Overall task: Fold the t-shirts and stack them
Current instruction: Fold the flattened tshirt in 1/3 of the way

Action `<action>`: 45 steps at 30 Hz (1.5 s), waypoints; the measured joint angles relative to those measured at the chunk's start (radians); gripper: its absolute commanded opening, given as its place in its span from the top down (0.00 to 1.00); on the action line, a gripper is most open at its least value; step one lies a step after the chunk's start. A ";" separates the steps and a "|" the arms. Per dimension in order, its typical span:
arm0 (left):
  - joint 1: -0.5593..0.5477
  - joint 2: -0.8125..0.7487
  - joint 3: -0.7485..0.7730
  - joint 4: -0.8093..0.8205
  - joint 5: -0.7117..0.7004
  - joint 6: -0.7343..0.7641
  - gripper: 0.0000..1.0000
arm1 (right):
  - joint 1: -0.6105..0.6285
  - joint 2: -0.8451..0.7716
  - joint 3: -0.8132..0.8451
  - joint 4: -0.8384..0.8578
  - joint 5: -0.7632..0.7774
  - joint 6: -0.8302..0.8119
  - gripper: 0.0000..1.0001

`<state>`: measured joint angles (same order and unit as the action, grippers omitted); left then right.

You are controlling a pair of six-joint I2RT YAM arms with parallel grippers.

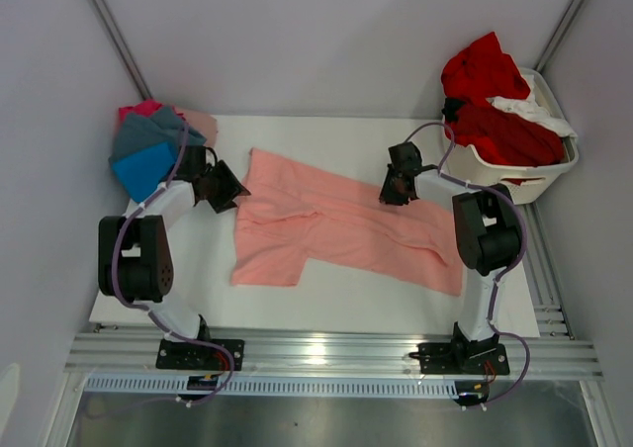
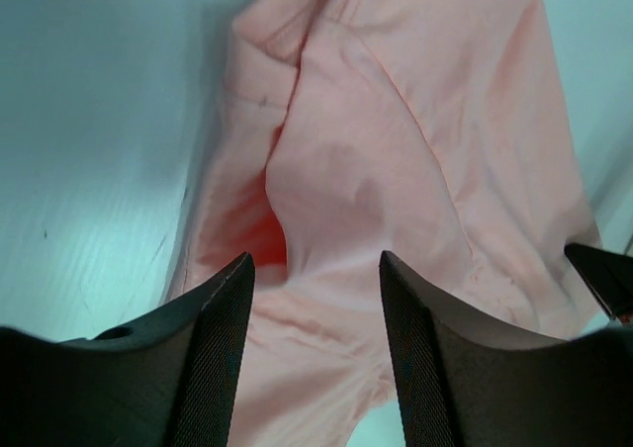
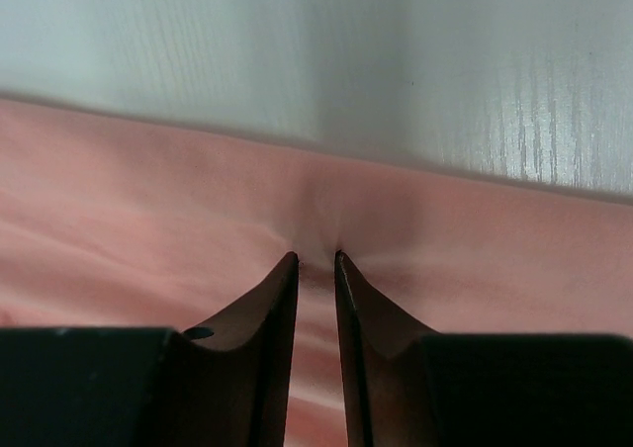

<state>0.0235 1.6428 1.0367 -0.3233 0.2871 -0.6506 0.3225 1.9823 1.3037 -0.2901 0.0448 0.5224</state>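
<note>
A salmon-pink t-shirt lies spread slantwise across the white table. My left gripper hovers at its left edge. In the left wrist view the left gripper is open, with rumpled pink cloth lying below the gap between its fingers. My right gripper is low at the shirt's far edge. The right wrist view shows that gripper with its jaws a narrow slit apart and a pucker of the pink cloth gathered at the tips.
A pile of shirts sits at the back left: bright blue, grey, magenta and pale pink. At the back right, a white laundry basket holds red shirts and a white one. Metal rails run along the near edge.
</note>
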 measured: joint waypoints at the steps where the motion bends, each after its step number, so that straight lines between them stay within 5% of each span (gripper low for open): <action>1: 0.000 0.024 0.027 -0.009 -0.013 0.005 0.43 | 0.002 0.000 0.000 0.000 0.000 -0.001 0.75; 11: -0.008 0.160 0.111 -0.086 -0.056 0.025 0.56 | 0.014 -0.001 0.000 0.000 0.003 -0.002 0.75; 13: -0.018 0.179 0.122 -0.095 -0.060 0.029 0.65 | 0.014 -0.001 0.000 0.000 0.003 -0.001 0.75; 15: -0.033 0.188 0.127 -0.105 -0.060 0.029 0.95 | 0.014 -0.001 0.000 0.000 0.003 -0.001 0.75; 16: -0.039 0.190 0.128 -0.109 -0.062 0.035 0.99 | 0.015 -0.001 0.000 0.000 0.003 -0.001 0.75; 24: -0.040 0.188 0.140 -0.153 -0.138 0.049 1.00 | 0.018 -0.001 0.000 -0.001 0.008 0.000 0.76; 34: 0.117 0.052 0.034 -0.161 -0.192 0.021 0.99 | 0.048 0.005 0.016 -0.023 0.005 0.000 0.76; 37: 0.093 0.039 0.027 -0.166 -0.214 0.023 0.83 | 0.051 0.007 0.020 -0.029 0.005 0.000 0.74; 40: 0.058 0.036 0.027 -0.169 -0.241 0.027 0.46 | 0.050 0.004 0.017 -0.019 0.005 -0.005 0.72; 43: 0.027 0.015 0.027 -0.174 -0.256 0.029 0.30 | 0.049 -0.011 -0.001 -0.010 -0.006 -0.017 0.70; 45: 0.013 -0.006 0.027 -0.179 -0.259 0.026 0.28 | 0.050 -0.019 -0.001 -0.010 -0.022 -0.025 0.70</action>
<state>0.0364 1.6363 1.0634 -0.5026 0.0284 -0.6243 0.3729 1.9636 1.3025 -0.2996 0.0227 0.4976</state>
